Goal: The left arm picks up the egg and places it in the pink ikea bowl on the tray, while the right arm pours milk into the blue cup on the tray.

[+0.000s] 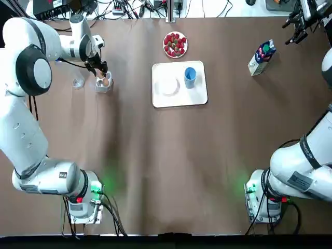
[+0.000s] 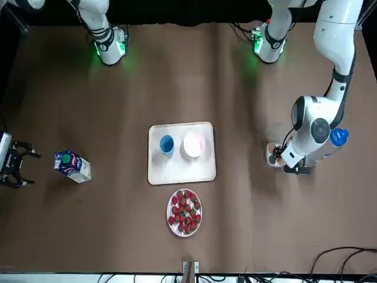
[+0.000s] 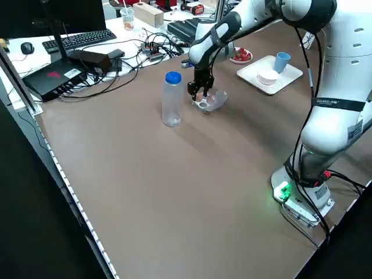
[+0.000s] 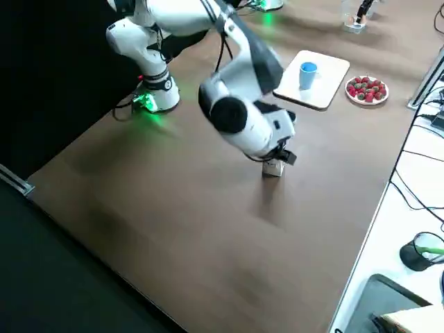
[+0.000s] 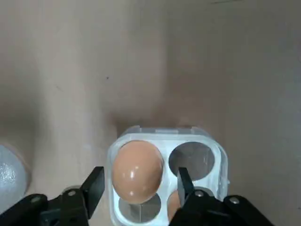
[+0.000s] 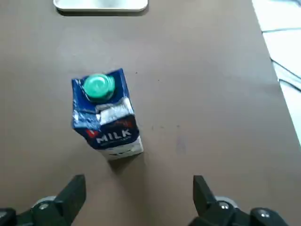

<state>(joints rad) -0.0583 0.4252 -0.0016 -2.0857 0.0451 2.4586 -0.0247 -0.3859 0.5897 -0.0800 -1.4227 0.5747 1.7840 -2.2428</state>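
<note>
Left gripper [image 5: 139, 182]: fingers apart, straddling the egg [image 5: 137, 170], which sits in its clear egg holder [image 5: 167, 133] directly between them. Right gripper [image 6: 139, 189]: spread wide, with the milk carton [image 6: 106, 117] ahead of it and not yet between the fingers.

Brown table [image 1: 155, 155] bears tray [image 1: 193, 98], strawberry plate [image 1: 165, 43], milk carton [image 1: 261, 57], egg holder [image 1: 100, 88].

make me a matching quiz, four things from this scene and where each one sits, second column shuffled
1 egg
2 milk carton
3 blue cup
4 strawberries

A on the white tray, beside the pink bowl
B on a plate past the tray's far edge
C in a clear holder, the open left gripper straddling it
D standing alone, in front of the open right gripper

Pairs: 1-C, 2-D, 3-A, 4-B
</note>
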